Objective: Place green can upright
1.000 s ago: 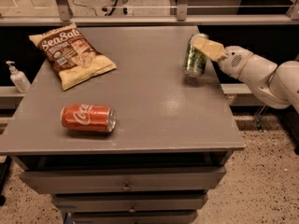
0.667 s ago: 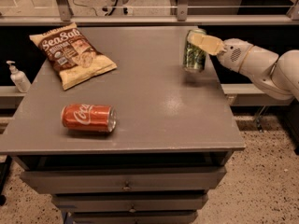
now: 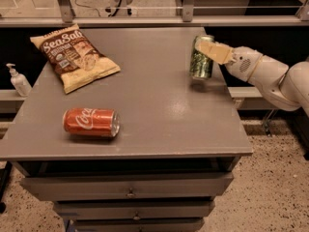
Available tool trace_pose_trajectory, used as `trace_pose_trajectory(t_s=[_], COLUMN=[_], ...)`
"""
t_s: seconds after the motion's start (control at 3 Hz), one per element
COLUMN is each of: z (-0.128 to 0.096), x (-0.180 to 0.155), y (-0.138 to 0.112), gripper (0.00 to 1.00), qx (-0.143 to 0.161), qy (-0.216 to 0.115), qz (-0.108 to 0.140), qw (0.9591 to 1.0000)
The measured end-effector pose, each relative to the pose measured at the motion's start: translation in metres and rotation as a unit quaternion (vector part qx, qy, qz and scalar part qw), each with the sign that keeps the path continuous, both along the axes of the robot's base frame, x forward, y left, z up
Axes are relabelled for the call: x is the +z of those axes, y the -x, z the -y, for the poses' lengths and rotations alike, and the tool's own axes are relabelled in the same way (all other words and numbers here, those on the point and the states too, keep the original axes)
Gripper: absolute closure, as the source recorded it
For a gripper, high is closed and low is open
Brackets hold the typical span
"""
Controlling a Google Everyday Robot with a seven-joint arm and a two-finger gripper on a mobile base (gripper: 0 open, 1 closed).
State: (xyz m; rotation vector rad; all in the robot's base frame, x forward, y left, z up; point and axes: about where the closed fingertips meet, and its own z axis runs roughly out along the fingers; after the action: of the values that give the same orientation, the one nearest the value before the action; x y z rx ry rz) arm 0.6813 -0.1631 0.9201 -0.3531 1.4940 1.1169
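Note:
The green can (image 3: pixel 200 62) stands nearly upright near the right edge of the grey table (image 3: pixel 154 110), its base at or just above the surface. My gripper (image 3: pixel 208 49) reaches in from the right and is shut on the can's upper part, one pale finger (image 3: pixel 215 51) lying across its front. The white arm (image 3: pixel 270 74) extends off to the right.
A red Coca-Cola can (image 3: pixel 91 123) lies on its side at the front left. A Sea Salt chip bag (image 3: pixel 73 56) lies at the back left. A sanitiser bottle (image 3: pixel 18 80) stands on a lower ledge left of the table. Drawers (image 3: pixel 130 190) sit below.
The gripper has tilted the green can closer to upright and shifted it slightly up and back. The other objects have not moved.

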Motion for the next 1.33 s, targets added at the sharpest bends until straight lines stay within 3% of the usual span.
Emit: trace_pose_trajectory(t_s=[0.33, 0.67, 1.0, 1.33], z=[-0.005, -0.011, -0.016, -0.018], x=[0.006, 0.014, 0.012, 0.004], y=[0.012, 0.025, 0.037, 0.044], gripper=[1.0, 1.0, 1.0, 1.0], qx=[0.034, 0.073, 0.095, 0.095], qy=[0.026, 0.065, 0.093, 0.081], qz=[0.08, 0.144, 0.19, 0.211], qw=[0.9959, 0.9847, 0.9728, 0.9694])
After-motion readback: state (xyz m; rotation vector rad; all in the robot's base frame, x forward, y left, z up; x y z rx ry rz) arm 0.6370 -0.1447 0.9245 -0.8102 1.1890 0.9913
